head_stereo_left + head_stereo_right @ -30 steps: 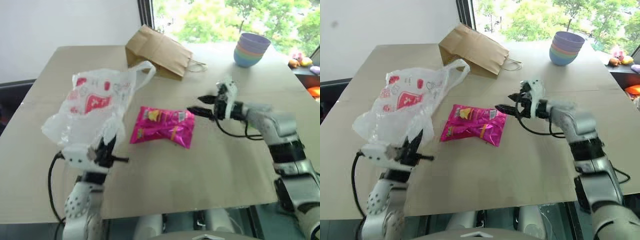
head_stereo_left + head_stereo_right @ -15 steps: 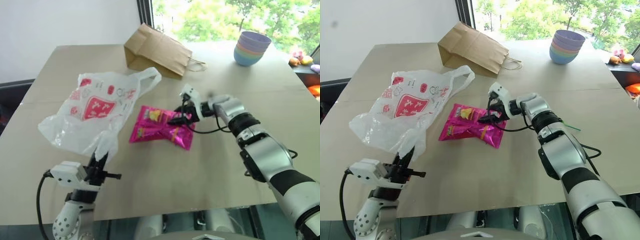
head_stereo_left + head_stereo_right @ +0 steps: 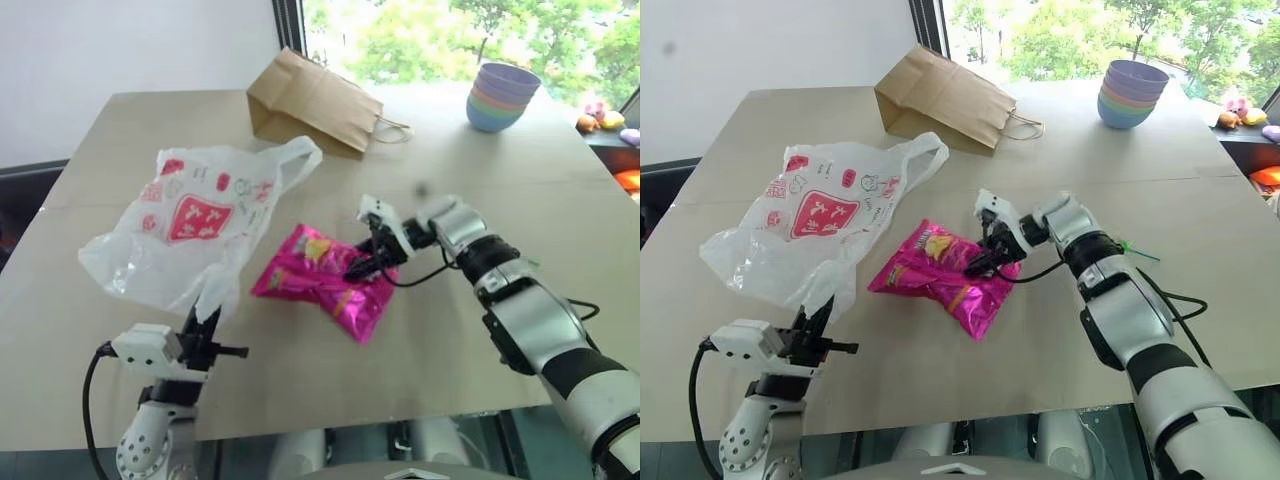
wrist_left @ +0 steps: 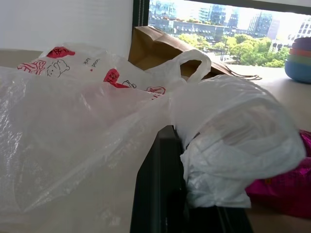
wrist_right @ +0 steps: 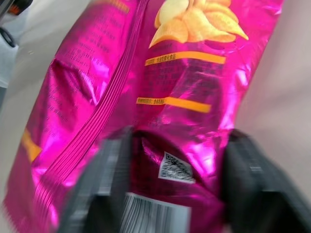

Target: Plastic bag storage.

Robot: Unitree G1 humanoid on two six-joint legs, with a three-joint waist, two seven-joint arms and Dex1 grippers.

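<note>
At the near edge of the table [image 3: 330, 390], the left gripper [image 3: 205, 320] had its fingers clamped on a bunched corner of the plastic bag [image 3: 195, 225]. From that pinch the bag spread away beyond the fingertips, lying crumpled on the tabletop with its red printing facing up and one handle loop [image 3: 300, 152] reaching toward the far side. In the left wrist view the twisted wad of film [image 4: 228, 145] sat right against the black finger [image 4: 160, 189].

Farther out, the right gripper [image 3: 985, 258] had its two fingers closed on either side of one end of the magenta snack packet [image 3: 935, 275]; the right wrist view showed the foil creased between them. The packet lay just beside the bag.

Beyond both sets of fingers lay the brown paper bag [image 3: 310, 100], and well past the right gripper stood a stack of pastel bowls [image 3: 500, 97].
</note>
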